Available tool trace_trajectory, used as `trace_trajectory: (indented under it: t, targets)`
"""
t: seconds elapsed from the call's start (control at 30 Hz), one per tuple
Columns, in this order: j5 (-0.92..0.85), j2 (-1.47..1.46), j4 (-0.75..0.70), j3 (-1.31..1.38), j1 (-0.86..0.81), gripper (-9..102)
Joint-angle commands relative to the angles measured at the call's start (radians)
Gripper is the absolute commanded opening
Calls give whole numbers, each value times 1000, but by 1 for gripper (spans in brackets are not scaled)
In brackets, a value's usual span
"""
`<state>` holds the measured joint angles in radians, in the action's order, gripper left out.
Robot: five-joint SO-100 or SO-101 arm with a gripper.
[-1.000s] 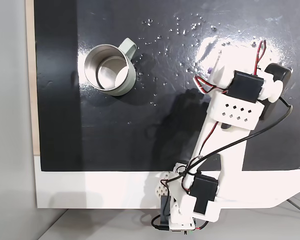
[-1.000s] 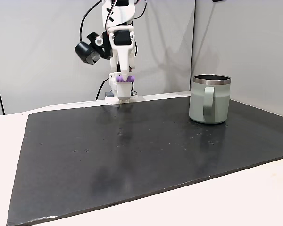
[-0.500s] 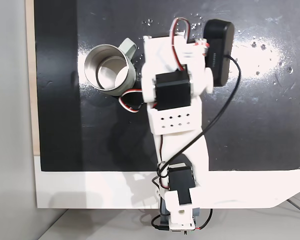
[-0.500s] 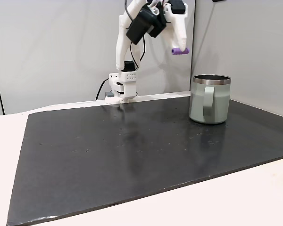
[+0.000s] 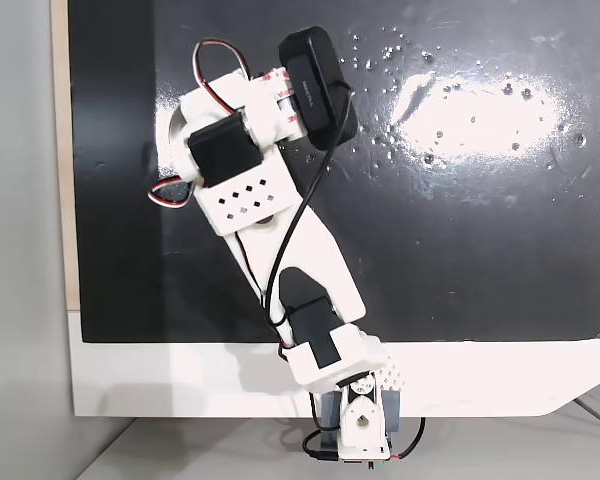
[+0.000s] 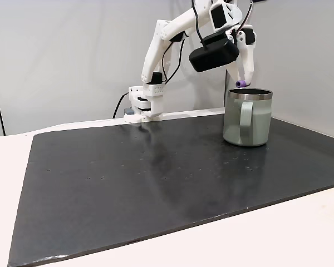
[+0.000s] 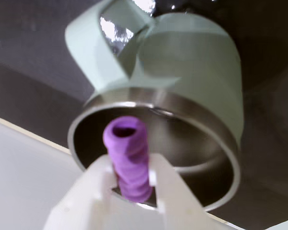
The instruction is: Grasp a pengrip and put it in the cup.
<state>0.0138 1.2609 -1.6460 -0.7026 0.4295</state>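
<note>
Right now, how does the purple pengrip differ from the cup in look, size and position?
Colour: the pengrip is purple with a ribbed surface; the cup is pale grey-green outside and shiny steel inside.
Size: the pengrip is tiny, far narrower than the cup's mouth.
Position: the pengrip is held in the air by the claw, just above the cup's rim in a fixed view; the cup stands upright on the dark mat.
Both are hollow and open-ended.

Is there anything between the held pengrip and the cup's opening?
Nothing. In the wrist view the pengrip, clamped in the gripper, hangs over the cup, only open air between them.
</note>
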Motion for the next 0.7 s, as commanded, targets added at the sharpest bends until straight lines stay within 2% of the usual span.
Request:
trace_trajectory:
  t: [0.0, 0.33, 0.47, 0.67]
  targets:
    - [-8, -9, 23, 66, 46, 0]
    - [-20, -41, 23, 78, 100, 0]
    - [-23, -40, 9, 77, 98, 21]
    - [-18, -26, 6, 66, 97, 23]
